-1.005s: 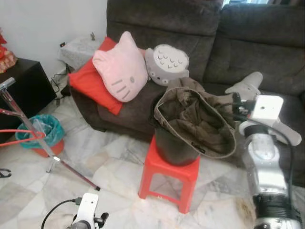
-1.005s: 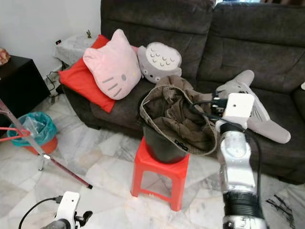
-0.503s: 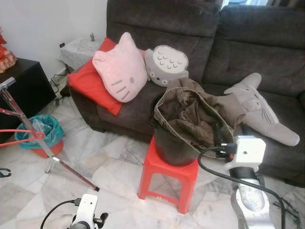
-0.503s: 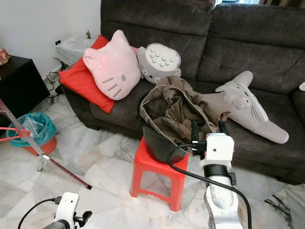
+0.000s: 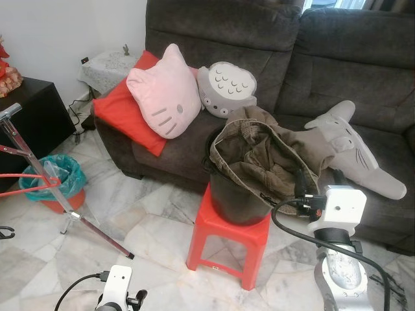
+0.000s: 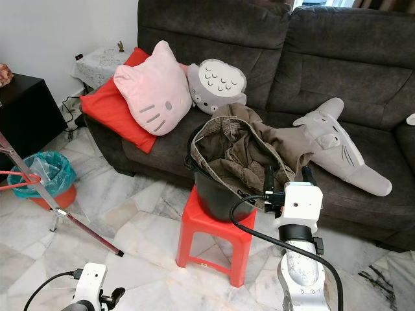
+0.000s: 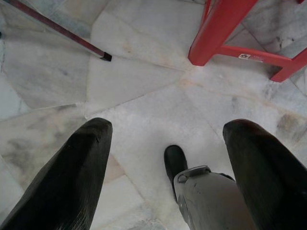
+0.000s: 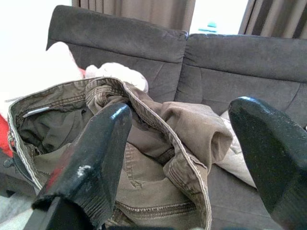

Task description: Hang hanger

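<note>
- The right gripper (image 6: 286,173) is raised beside the black bucket (image 5: 237,197), its 2 black fingers spread wide and grasping nothing; the fingertips sit close to the bucket's near rim.
- Seen from the right wrist, those fingers (image 8: 93,163) frame a crumpled pair of olive-brown trousers (image 8: 144,148), apart from the cloth.
- The trousers (image 5: 266,162) are stuffed into the bucket and spill over its rim toward the dark grey fabric sofa (image 5: 363,71).
- The bucket stands on a red plastic stool (image 5: 227,249), which rests on the pale marble-tile floor (image 5: 149,227) in front of the sofa.
- The left gripper (image 7: 168,163) hangs low and points at the floor, its 2 fingers apart and empty; a red stool leg (image 7: 216,33) and the foot of a dark red rod (image 7: 57,31) show beyond them.
- I cannot make out a hanger anywhere, so its place cannot be told.
- A metal stand with red and silver legs (image 5: 39,178) is at the robot's left, its slanted leg reaching the floor near the stool.
- On the sofa lie a pink cat-face cushion (image 5: 165,91), a red square cushion (image 5: 120,110) behind it, a grey round plush (image 5: 227,81) and a grey shark-shaped plush (image 5: 353,146).
- An orange bin lined with a teal bag (image 5: 55,184) sits by the black cabinet (image 5: 29,120).
</note>
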You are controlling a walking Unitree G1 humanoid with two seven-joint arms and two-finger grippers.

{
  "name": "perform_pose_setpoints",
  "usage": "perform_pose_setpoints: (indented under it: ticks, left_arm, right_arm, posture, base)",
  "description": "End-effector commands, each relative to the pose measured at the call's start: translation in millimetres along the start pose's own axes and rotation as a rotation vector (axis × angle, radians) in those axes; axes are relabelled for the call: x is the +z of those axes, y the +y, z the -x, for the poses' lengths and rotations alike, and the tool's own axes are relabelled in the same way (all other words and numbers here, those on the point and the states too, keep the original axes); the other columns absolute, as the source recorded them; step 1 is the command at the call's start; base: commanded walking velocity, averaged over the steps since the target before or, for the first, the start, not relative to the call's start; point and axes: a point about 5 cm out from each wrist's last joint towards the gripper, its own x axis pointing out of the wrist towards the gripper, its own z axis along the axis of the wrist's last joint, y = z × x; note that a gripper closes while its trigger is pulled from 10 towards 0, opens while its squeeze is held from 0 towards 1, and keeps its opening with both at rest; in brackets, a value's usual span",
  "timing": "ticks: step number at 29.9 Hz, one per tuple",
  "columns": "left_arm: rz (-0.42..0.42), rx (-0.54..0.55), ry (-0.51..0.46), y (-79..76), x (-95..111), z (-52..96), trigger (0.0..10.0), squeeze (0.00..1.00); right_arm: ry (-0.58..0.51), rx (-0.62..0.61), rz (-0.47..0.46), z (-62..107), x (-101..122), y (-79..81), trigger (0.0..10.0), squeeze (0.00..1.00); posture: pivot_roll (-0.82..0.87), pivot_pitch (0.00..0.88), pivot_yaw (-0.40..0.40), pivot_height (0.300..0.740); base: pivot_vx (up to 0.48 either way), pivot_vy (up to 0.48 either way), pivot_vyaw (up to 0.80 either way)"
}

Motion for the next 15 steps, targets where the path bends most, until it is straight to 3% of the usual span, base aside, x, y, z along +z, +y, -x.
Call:
perform_pose_setpoints:
  ticks: [1,15]
  left_arm:
    - [0.011,-0.005,0.017,-1.4,-4.5,1.0,10.0,0.0]
    - [0.012,-0.009,0.011,-2.2,-1.5,-0.2,10.0,0.0]
  right_arm:
    - [-0.012,-0.013,0.007,-0.6,4.3,-2.8,10.0,0.0]
    - [-0.008,-0.013,0.004,-1.0,4.3,-2.6,10.0,0.0]
  posture:
    - [0.03,0.0,-0.054,0.74]
    - [0.03,0.0,-0.064,0.74]
  base:
    - [0.24,0.0,0.0]
    - [0.275,0.0,0.0]
